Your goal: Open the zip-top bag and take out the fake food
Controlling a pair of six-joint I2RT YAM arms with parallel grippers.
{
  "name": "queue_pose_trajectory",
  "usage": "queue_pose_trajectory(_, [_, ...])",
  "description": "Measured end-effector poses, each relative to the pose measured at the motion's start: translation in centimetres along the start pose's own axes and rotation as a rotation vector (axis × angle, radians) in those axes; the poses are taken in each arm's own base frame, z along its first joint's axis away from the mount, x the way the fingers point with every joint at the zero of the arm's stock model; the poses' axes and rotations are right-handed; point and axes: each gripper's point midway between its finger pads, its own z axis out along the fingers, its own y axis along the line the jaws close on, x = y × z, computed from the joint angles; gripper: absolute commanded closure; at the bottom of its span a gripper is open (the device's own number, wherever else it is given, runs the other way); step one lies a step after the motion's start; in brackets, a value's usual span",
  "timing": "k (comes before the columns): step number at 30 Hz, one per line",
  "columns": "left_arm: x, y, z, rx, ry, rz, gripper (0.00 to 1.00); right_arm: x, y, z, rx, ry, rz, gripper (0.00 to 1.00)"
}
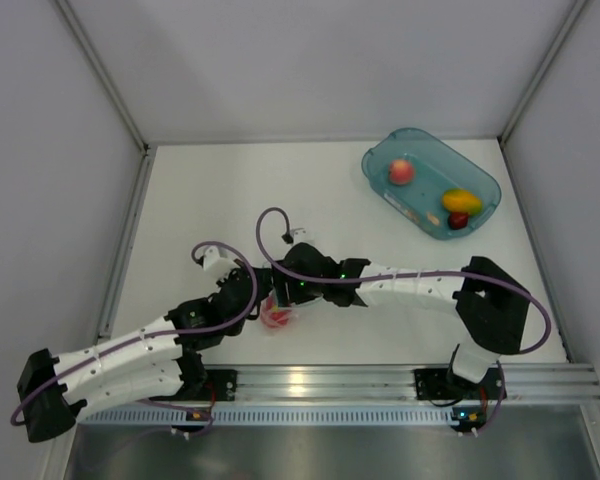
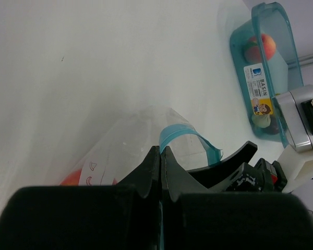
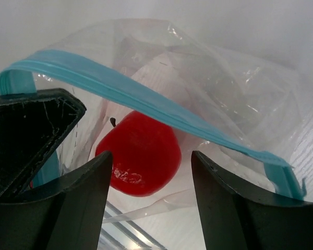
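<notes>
The zip-top bag (image 1: 277, 316) lies near the table's front edge between the two arms, clear plastic with a teal zip strip (image 3: 146, 104). My left gripper (image 2: 161, 151) is shut on that strip at one side of the bag (image 2: 125, 140), whose mouth stands open. My right gripper (image 3: 151, 156) is open at the mouth, jaws apart on either side of a red ball of fake food (image 3: 141, 153) that sits inside the bag (image 3: 224, 88). In the top view the right gripper (image 1: 285, 292) meets the left gripper (image 1: 255, 290) over the bag.
A teal translucent tub (image 1: 485, 185) stands at the back right, holding a pinkish ball (image 1: 401, 172), a yellow-orange mango shape (image 1: 461, 200) and a small dark red piece (image 1: 458, 220). White walls close the table on three sides. A metal rail (image 1: 380, 380) runs along the front.
</notes>
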Motion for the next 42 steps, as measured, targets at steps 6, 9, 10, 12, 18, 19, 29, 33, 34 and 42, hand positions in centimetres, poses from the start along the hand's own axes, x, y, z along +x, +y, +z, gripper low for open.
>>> queue_pose_trajectory(6, [-0.1,0.6,0.0,-0.01,-0.008,0.031,1.0,0.8,0.6,0.2,-0.057,0.037,-0.075,0.31])
queue_pose_trajectory(9, [-0.1,1.8,0.1,-0.038,-0.015,0.061,1.0,1.4,0.8,1.0,-0.081,0.054,-0.1,0.23])
queue_pose_trajectory(10, [-0.1,2.3,0.1,-0.052,-0.02,0.073,1.0,1.4,1.0,1.2,-0.09,0.054,-0.105,0.23])
queue_pose_trajectory(12, [-0.4,2.8,0.1,-0.068,-0.03,0.088,1.0,1.5,1.4,1.7,-0.113,0.053,-0.112,0.23])
queue_pose_trajectory(18, [-1.0,4.2,-0.3,-0.099,-0.044,0.124,1.0,1.6,2.0,2.9,-0.132,0.071,-0.156,0.13])
queue_pose_trajectory(19, [-0.9,4.6,-0.3,-0.108,-0.037,0.14,1.0,1.9,1.9,3.2,-0.13,0.085,-0.169,0.13])
queue_pose_trajectory(29, [0.4,6.2,-0.8,-0.135,0.043,0.221,1.0,3.6,1.3,3.5,-0.109,0.154,-0.215,0.0])
queue_pose_trajectory(33, [1.2,6.3,-0.9,-0.134,0.085,0.248,1.0,4.2,0.7,2.9,-0.088,0.179,-0.241,0.0])
queue_pose_trajectory(34, [1.3,6.4,-0.9,-0.134,0.089,0.253,1.0,4.3,0.6,2.9,-0.083,0.18,-0.245,0.01])
queue_pose_trajectory(42, [0.8,5.8,-0.7,-0.131,0.067,0.26,1.0,5.7,0.5,2.1,-0.055,0.198,-0.258,0.36])
